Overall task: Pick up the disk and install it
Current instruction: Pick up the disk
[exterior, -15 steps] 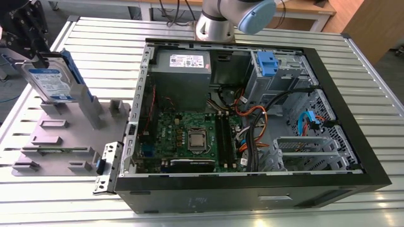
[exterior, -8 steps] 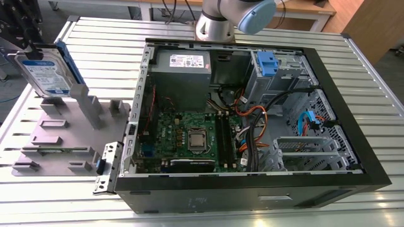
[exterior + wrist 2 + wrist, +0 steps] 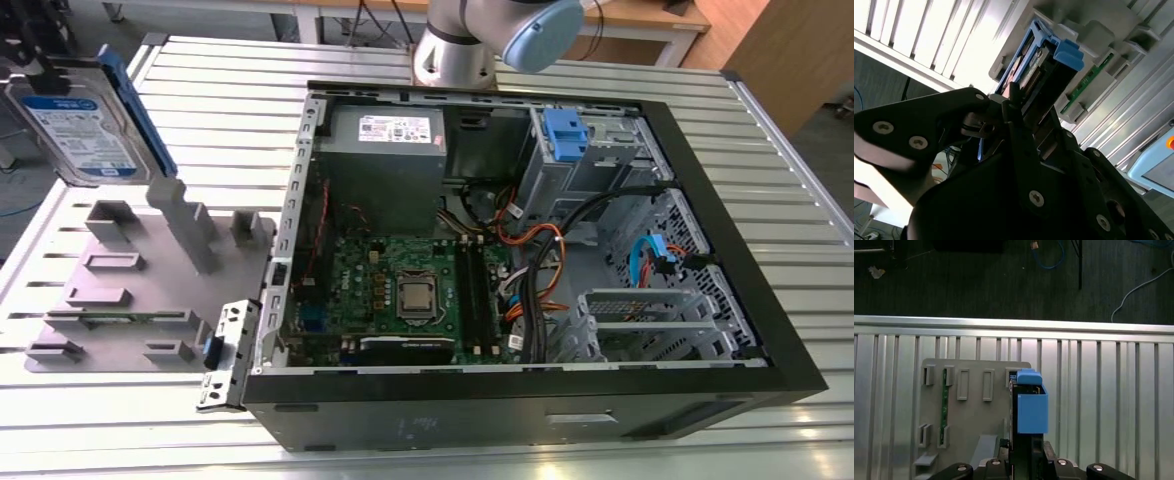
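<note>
Pick-up step, I'd say: claw [image 3: 1026, 460] clamped on the disk [image 3: 83, 125], standing on edge over the grey holder [image 3: 127, 300] at 10 o'clock from the case [image 3: 755, 300]; next needs a straight, snag-free lift.

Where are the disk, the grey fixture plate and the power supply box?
disk [image 3: 83, 125]: exterior view, on its white-and-blue label.
grey fixture plate [image 3: 158, 292]: exterior view, on its flat bare surface.
power supply box [image 3: 380, 170]: exterior view, on its grey face below the sticker.
</note>
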{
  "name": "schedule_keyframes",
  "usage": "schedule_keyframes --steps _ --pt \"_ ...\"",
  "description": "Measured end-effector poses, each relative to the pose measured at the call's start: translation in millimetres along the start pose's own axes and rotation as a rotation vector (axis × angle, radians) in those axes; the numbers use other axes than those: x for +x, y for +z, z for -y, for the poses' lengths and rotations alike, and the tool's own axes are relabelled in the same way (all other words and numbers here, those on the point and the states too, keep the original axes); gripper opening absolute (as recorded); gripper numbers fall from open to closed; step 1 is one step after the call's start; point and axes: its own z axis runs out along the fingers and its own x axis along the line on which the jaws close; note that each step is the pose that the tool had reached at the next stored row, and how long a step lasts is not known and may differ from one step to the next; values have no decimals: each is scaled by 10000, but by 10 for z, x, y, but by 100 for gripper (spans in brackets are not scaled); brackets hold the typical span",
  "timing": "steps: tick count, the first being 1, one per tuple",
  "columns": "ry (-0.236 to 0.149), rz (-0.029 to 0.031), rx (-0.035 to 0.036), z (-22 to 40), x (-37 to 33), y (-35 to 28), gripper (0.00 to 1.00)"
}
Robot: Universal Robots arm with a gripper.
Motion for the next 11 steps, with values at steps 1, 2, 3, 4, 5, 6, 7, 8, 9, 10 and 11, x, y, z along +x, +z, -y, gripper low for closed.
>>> schedule_keyframes --steps 1,2,3,4,5,6,7,8,9,10,11 --pt "0 0 -1 -1 -2 -43 35" --pt "-1 0 0 -2 -3 -84 35" --pt "0 0 -1 -3 -5 -123 35" --pt "0 0 0 -4 -6 -160 35" --pt "0 0 -1 -5 -7 -186 35" --pt "0 0 -1 -6 -7 -205 35" --pt "0 0 0 -6 -8 -215 35" --pt "0 2 2 -6 -8 -216 35" --pt "0 1 2 -6 -8 -216 35" --pt "0 1 2 -6 -8 -216 35" --pt "0 1 1 -6 -8 -217 35"
